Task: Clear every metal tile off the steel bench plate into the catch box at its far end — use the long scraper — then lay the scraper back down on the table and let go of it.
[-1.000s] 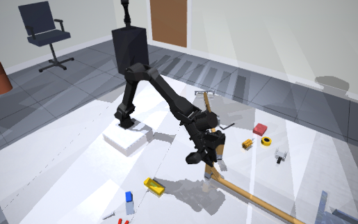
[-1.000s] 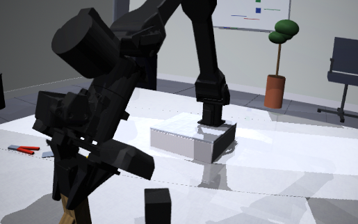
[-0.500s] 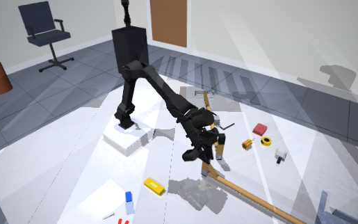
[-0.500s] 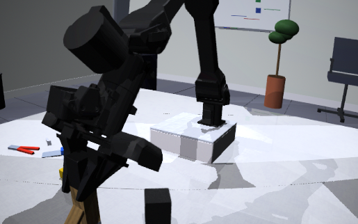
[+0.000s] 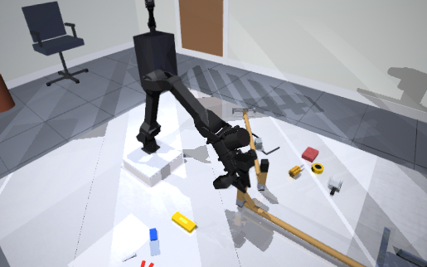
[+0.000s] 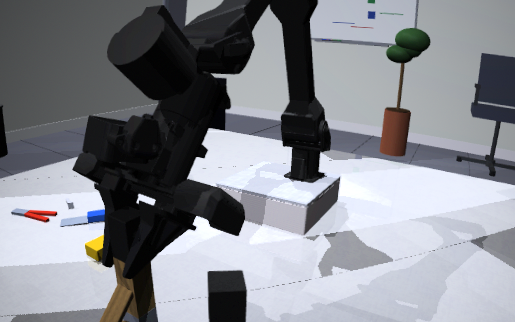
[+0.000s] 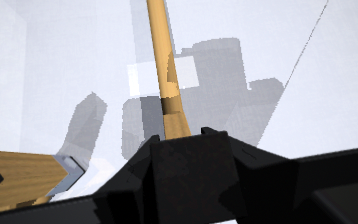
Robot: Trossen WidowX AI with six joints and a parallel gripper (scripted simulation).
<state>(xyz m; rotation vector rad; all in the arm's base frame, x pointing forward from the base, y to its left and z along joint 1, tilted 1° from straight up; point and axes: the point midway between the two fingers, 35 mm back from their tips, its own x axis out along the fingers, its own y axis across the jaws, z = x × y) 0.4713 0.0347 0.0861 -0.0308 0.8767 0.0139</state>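
Note:
My gripper (image 5: 244,189) (image 6: 117,264) (image 7: 180,137) is shut on the black-topped upright grip of the long scraper (image 5: 303,234) (image 6: 143,287) (image 7: 159,30). The scraper's wooden shaft runs from below the fingers to the lower right in the top view, where its far end leaves the frame. Blue-grey metal bars (image 5: 384,248) stand at the lower right; I cannot tell which part of the plate or catch box they are. No metal tiles can be made out. How far the scraper stands off the table is unclear.
A second wooden-handled tool (image 5: 248,126) (image 7: 25,172) lies close beside the gripper, its black grip block (image 6: 227,295) upright. A yellow block (image 5: 184,221), a blue-handled tool (image 5: 153,234), a red block (image 5: 310,154) and a yellow roll (image 5: 317,168) lie around.

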